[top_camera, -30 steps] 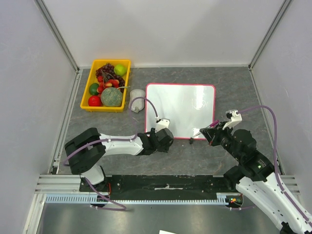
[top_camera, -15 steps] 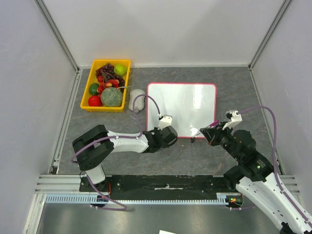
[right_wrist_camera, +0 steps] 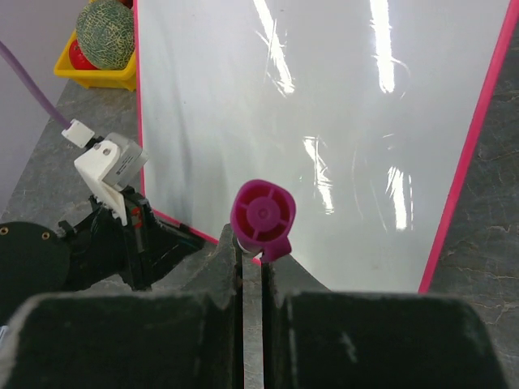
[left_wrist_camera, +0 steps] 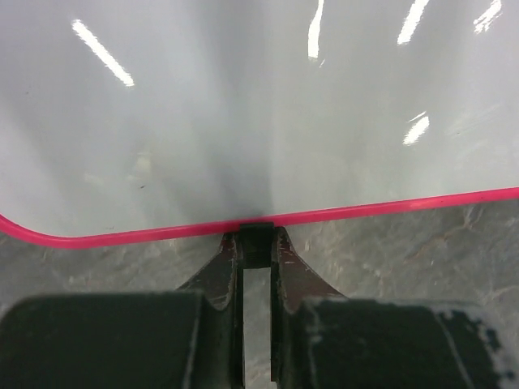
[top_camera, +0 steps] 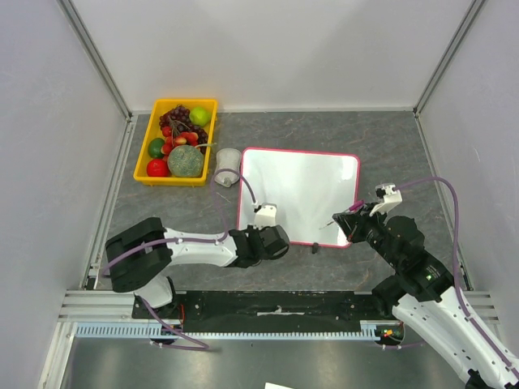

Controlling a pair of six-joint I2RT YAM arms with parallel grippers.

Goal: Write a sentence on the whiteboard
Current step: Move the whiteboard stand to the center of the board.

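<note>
The whiteboard [top_camera: 300, 190] lies flat on the grey table, glossy white with a thin pink frame, slightly skewed. No sentence is in view; its face [right_wrist_camera: 324, 121] shows only glare. My left gripper [top_camera: 259, 234] sits at the board's near edge, shut on a small black foot [left_wrist_camera: 256, 241] that sticks out from the frame [left_wrist_camera: 389, 204]. My right gripper [top_camera: 347, 223] hovers over the board's near right corner, shut on a magenta marker [right_wrist_camera: 263, 212]. The marker's butt end faces the right wrist camera and its tip is hidden.
A yellow bin [top_camera: 174, 182] of fruit stands at the back left. A clear cup [top_camera: 228, 166] stands between it and the board's far left corner. The board's second black foot [top_camera: 315, 248] pokes out of the near edge. Walls close off three sides.
My left gripper has closed on the board's foot and drawn back toward its base. The board has slid nearer and turned slightly. The right arm has barely moved.
</note>
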